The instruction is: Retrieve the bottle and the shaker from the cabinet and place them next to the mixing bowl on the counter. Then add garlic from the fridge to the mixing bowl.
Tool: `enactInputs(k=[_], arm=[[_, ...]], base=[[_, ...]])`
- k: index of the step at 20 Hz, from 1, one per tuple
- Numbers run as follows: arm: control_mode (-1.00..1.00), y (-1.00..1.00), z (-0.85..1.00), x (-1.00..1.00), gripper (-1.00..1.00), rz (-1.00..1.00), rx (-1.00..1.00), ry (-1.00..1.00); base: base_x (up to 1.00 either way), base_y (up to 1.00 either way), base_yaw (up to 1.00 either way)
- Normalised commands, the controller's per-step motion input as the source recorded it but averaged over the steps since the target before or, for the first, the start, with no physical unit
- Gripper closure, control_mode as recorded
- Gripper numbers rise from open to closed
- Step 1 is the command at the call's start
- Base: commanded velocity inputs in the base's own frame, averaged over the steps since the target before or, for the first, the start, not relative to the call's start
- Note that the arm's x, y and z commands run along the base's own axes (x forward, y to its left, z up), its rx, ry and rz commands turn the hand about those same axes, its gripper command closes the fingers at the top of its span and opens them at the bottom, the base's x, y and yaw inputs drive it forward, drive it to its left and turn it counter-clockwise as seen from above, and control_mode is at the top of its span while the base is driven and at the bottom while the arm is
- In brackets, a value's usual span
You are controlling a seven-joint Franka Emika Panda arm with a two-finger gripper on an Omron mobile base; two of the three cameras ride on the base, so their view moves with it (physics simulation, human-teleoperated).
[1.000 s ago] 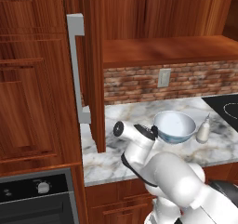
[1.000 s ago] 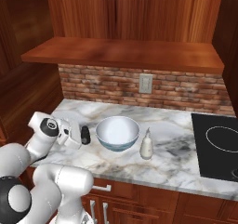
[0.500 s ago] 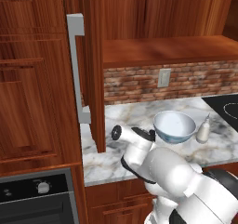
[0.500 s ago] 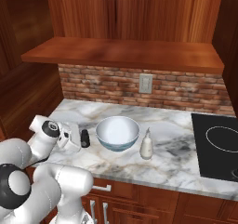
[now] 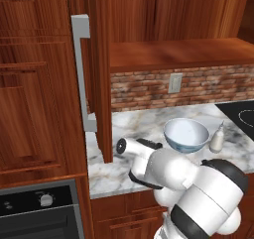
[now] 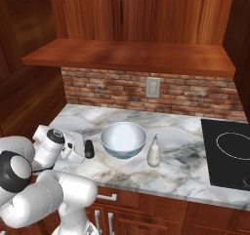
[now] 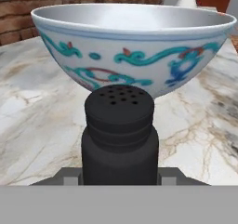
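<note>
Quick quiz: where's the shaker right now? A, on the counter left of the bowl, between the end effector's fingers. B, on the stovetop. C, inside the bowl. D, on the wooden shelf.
A: the shaker stands on the counter just left of the bowl, with the end effector shut on it.

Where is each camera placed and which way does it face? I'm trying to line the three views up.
Left base view: behind the arm's left, facing the open cabinet and counter; white arm lower right.
Right base view: behind its right, looking down on the mixing bowl and bottle; arm lower left.
Hand view: on the hand, looking level past the shaker at the bowl.
All three share the bowl.
</note>
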Motion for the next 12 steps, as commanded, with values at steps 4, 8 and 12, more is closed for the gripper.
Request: enactInputs(k=[4,8,12], arm=[[-1.0,-0.02,-0.01,0.1,1.0,0.0,0.0,0.0],[-1.0,-0.06,-0.02,0.15,1.0,0.0,0.0,-0.01],[-1.0,-0.18,-0.05,0.26,1.0,0.0,0.0,0.0]], base=[[0.0,0.0,0.0],[0.0,0.0,0.0],[0.0,0.0,0.0]])
